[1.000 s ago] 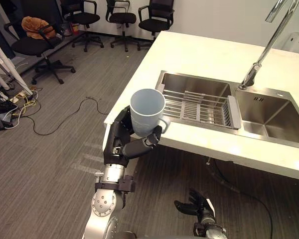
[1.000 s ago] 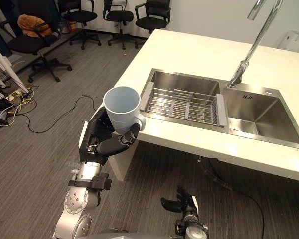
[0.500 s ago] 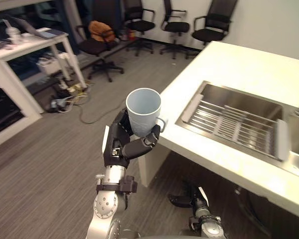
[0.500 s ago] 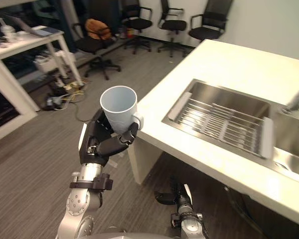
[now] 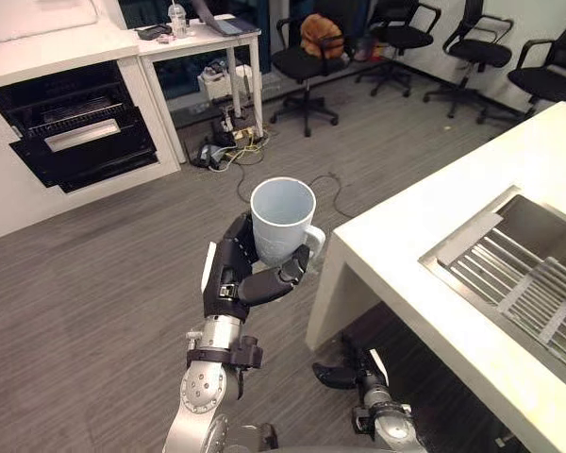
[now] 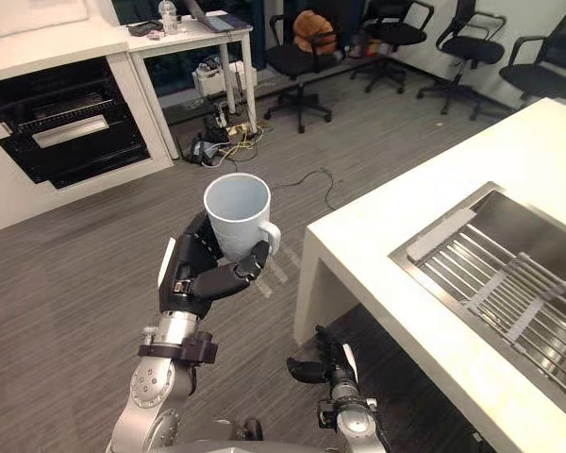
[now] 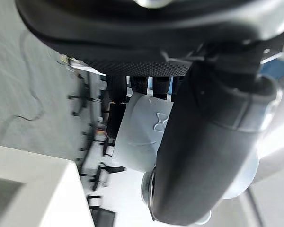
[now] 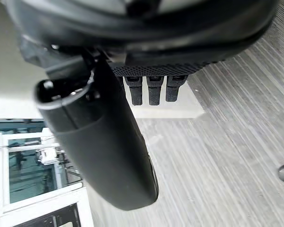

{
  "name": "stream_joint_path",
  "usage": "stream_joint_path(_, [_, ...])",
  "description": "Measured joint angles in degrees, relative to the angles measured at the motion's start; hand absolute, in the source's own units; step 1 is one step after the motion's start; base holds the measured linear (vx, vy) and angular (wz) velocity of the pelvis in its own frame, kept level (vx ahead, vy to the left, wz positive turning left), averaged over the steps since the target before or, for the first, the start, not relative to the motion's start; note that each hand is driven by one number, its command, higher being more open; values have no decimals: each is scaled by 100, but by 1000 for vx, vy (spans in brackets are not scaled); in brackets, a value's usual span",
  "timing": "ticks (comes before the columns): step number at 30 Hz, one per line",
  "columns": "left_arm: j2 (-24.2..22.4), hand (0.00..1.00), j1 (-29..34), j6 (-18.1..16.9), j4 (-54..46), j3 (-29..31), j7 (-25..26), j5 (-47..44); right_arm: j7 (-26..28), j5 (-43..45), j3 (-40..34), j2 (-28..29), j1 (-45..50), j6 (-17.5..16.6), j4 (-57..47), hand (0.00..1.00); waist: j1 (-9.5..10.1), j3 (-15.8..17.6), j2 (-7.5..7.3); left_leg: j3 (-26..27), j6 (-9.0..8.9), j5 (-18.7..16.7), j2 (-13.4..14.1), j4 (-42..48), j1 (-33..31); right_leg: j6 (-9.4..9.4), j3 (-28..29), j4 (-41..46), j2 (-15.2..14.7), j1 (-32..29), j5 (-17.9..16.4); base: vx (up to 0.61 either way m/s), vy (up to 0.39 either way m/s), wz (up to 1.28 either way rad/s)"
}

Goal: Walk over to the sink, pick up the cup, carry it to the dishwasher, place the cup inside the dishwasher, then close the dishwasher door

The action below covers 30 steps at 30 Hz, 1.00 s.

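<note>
Left eye view: dishwasher [image 5: 75, 132] stands open, racks showing, upper left. Centre frame, left robot hand [image 5: 238, 276] clenched round pale blue cup [image 5: 281, 217], upright, mouth up, carried over grey floor [image 5: 94, 302]. Lower centre, right robot hand [image 5: 344, 376] relaxed, empty. White worktop [image 5: 453, 198] and sink [image 5: 547, 274] at right. Risks: grip sits low on cup, so walking jolt could tip it; handle could clip worktop corner on turn.

Smooth matt cup [image 5: 281, 222], brushed-steel sink [image 6: 514, 206] (metal wire rack [image 5: 540, 294] too), matt white counter [image 5: 406, 226], grey wood-grain floor [image 5: 85, 311].
</note>
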Motion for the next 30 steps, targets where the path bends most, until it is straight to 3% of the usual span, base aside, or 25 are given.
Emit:
stream_joint_path(2, [32, 30, 0, 5, 40, -138, -48, -20, 7, -40, -57, -43, -11, 4, 0, 90, 0, 31, -63, 18, 32, -21, -135, -88, 120, 34, 49, 290, -178, -65, -120, 93, 105, -5])
stream_joint_path(5, [71, 30, -32, 32, 72, -353, -201, -16, 8, -81, -141, -151, -54, 11, 3, 90, -140, 55, -86, -97, 143, -8, -421, -359, 419, 112, 339, 1754, -493, -574, -272, 144, 133, 26])
stream_joint_path(6, [128, 30, -60, 32, 82, -418, -252, -9, 14, -105, -189, -159, -49, 15, 5, 90, -232, 82, -126, -286, 274, 14, -518, -435, 617, 89, 533, 2573, -559, -854, -232, 211, 68, 76])
stream_joint_path(8, [158, 30, -64, 38, 130, -428, -286, 5, 19, -114, -204, -138, -16, 15, -3, 90, -374, 72, -133, -615, 299, -6, -545, -471, 777, -72, 1056, 3049, -292, -1136, -551, 212, 20, 89])
stream_joint_path(10, [157, 30, -131, 36, 129, -418, -283, 5, 33, -159, -182, -117, -18, 12, -35, 90, -426, 68, -125, -958, 293, -9, -550, -493, 833, -137, 1537, 2924, 68, -1523, -807, 210, -36, 87])
stream_joint_path(12, [153, 30, -235, 37, 135, -431, -259, 3, 66, -212, -165, -92, 15, 15, -92, 90, -428, 81, -103, -1301, 249, -34, -555, -486, 900, -132, 1979, 2606, 379, -1779, -822, 177, -81, 100])
stream_joint_path(13, [138, 30, -287, 34, 122, -437, -251, 1, 78, -212, -163, -51, 123, 16, -262, 90, -425, 66, -112, -1521, 149, -127, -570, -375, 942, -22, 2300, 2160, 535, -1822, -737, 169, -123, 105])
stream_joint_path(14, [139, 30, -289, 32, 104, -442, -251, -1, 83, -212, -161, -37, 196, 15, -382, 90, -424, 52, -137, -1585, 104, -208, -591, -291, 941, -30, 2358, 1919, 538, -1794, -593, 167, -128, 96])
stream_joint_path(15, [148, 30, -280, 19, 70, -441, -251, -1, 88, -211, -152, -1, 294, 15, -549, 90, -394, 5, -235, -1611, 69, -344, -652, -147, 937, -41, 2382, 1584, 463, -1749, -128, 183, -160, 64])
stream_joint_path(16, [61, 30, -257, 9, 103, -450, -251, 0, 94, -212, -150, -10, 346, 15, -665, 90, -317, -44, -183, -1697, -34, -612, -585, 164, 903, 103, 2292, 1611, 477, -1676, -19, 203, -162, 62])
stream_joint_path(17, [-7, 30, -211, 5, 103, -539, -260, 1, 89, -211, -164, -64, 440, 14, -812, 90, -247, -155, -31, -1743, -157, -826, -370, 389, 806, 44, 2107, 1444, 602, -1554, -31, 214, -155, 44])
stream_joint_path(19, [-97, 30, -230, -2, 100, -626, -320, -1, 89, -210, -162, -87, 425, 14, -908, 90, -200, -263, 71, -1740, -224, -863, -165, 450, 742, -23, 1881, 1244, 681, -1442, -6, 218, -133, 44])
stream_joint_path(23, [-68, 30, -229, -6, 180, -794, -378, -33, 89, -197, -158, -46, 341, 12, -873, 90, -133, -362, 52, -1766, -335, -615, -45, -128, 934, -148, 1734, 772, 755, -1206, 122, 151, -97, 17])
stream_joint_path(30, [188, 30, -211, -2, 447, -745, -376, -38, 89, -195, -125, -141, 217, 12, -414, 90, -167, -379, 36, -1909, -367, -382, -90, -483, 1124, -128, 1646, -12, 683, -732, 425, 78, 8, 12])
